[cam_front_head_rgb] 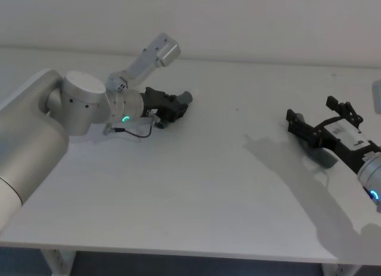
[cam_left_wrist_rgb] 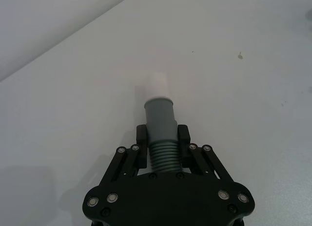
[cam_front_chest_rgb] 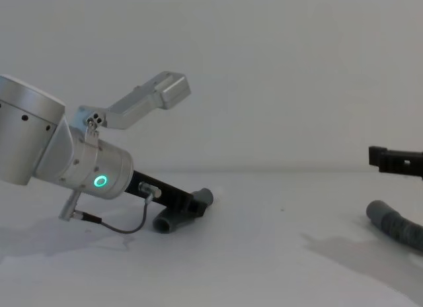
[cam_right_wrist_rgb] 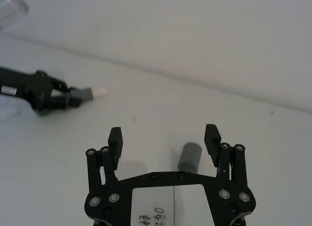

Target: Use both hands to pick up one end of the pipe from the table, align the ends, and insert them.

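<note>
My left gripper is shut on the ribbed body of the short curved pipe piece, far left on the table. Its grey cuff end sticks out past the fingers. In the chest view this cuff points up and right, while the piece's other end hangs down by the table. My right gripper is open and hovers at the right above the longer pipe piece. That piece's cuff lies on the table below the gap, nearer one finger.
The table's back edge meets a plain wall behind both arms. A thin black cable loops from one part of the left wrist to another. Between the two grippers lies a wide stretch of bare white surface.
</note>
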Controlling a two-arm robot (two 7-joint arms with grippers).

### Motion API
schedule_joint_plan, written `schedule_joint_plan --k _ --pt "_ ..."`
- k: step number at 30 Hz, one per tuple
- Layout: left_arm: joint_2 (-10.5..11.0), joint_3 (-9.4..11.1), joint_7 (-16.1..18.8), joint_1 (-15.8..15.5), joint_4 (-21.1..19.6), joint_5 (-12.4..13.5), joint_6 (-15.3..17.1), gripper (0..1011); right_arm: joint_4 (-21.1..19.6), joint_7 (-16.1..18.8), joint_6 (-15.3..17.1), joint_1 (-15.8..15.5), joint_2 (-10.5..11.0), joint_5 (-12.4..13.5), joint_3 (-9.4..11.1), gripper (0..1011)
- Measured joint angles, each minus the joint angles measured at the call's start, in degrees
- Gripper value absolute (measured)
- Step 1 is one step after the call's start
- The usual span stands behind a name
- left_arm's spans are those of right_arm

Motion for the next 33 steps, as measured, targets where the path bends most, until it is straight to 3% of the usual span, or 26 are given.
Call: schedule_joint_plan --k 3,13,33 --pt "0.0 0.0 0.0 0.0 0.0 0.0 0.0 358 -0.1 2.0 3.4 1.0 1.8 0.7 0.0 1001" --pt "0.0 0.0 0.0 0.0 0.0 0.0 0.0 358 1.5 5.9 8.6 3.7 5.3 1.3 -1.1 1001" --pt "0.0 0.0 0.0 0.0 0.0 0.0 0.0 358 6.7 8.5 12.6 7.8 6.9 0.8 -3.7 1001"
